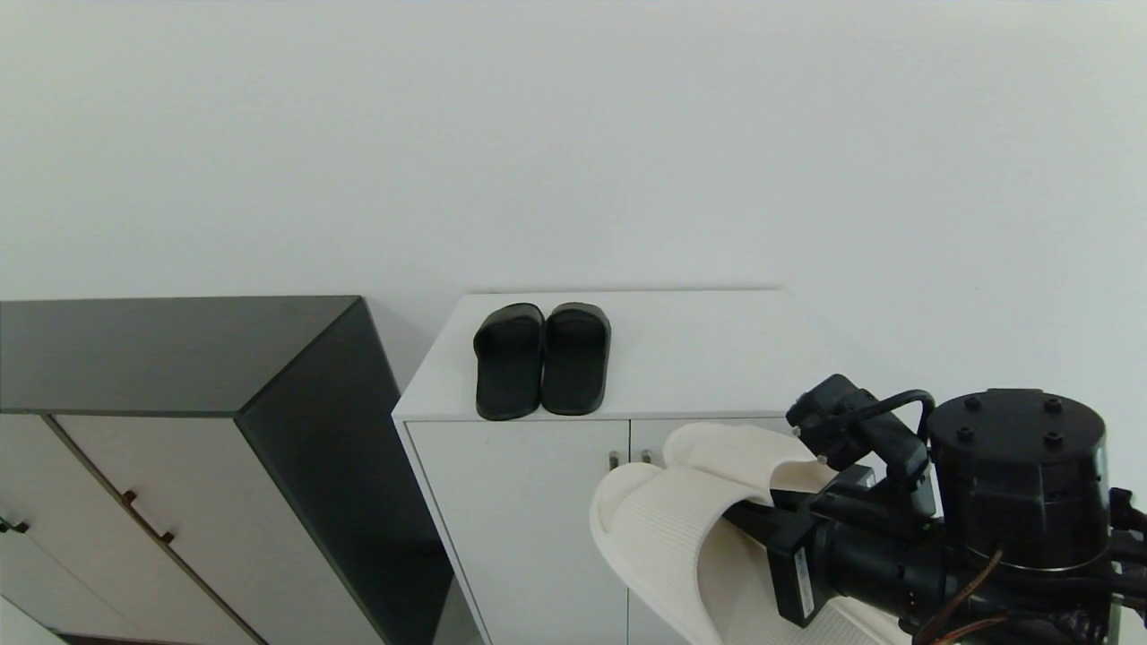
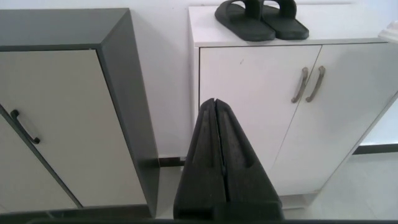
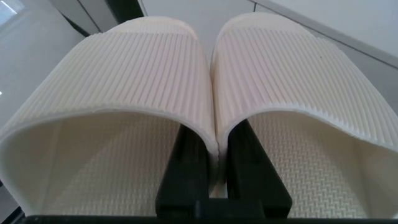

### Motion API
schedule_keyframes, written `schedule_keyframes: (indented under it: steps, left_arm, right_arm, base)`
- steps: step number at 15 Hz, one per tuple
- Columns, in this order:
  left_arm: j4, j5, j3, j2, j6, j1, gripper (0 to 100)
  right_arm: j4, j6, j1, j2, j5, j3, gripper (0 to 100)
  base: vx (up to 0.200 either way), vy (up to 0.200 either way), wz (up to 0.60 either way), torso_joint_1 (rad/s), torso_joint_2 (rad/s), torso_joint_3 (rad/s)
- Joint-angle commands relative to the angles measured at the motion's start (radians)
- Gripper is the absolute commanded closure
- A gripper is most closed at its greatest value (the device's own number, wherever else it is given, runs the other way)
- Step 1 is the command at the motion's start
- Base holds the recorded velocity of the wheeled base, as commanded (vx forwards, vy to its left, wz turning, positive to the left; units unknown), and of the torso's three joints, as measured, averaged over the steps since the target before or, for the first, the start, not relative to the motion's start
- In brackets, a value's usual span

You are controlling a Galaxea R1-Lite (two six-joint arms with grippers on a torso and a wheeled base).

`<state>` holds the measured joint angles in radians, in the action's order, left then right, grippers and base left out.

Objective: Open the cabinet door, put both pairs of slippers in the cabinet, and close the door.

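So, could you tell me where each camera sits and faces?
Head: robot's head, facing the white two-door cabinet; right gripper holds cream ribbed slippers.
Left wrist: faces the cabinet doors past the shut left gripper.
Right wrist: looks along its fingers into the cream slippers.
Shared: head and left wrist show black slide slippers atop the cabinet.

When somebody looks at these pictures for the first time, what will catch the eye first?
The pair of white slippers, clamped together in the right end effector before the closed white cabinet. Next, the black slippers lying side by side on the cabinet's top, near its front edge.
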<state>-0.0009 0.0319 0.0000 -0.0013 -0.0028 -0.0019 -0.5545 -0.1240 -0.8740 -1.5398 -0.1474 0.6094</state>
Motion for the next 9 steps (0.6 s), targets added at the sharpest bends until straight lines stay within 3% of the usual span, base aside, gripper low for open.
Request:
schedule_keyframes:
  steps: [1, 9]
  left_arm:
    - [-0.001, -0.001, 0.000, 0.001, 0.000, 0.000, 100]
    - [-0.001, 0.000, 0.000, 0.001, 0.004, 0.000, 100]
  right_arm:
    - [0.001, 0.000, 0.000, -0.008, 0.000, -0.002, 100]
    - [0.001, 0.006, 0.001, -0.005, -0.003, -0.005, 100]
  base:
    - [0.000, 0.000, 0.00, -0.110, 0.27, 0.144]
    - [0.000, 0.000, 0.00, -0.206, 0.49, 0.275]
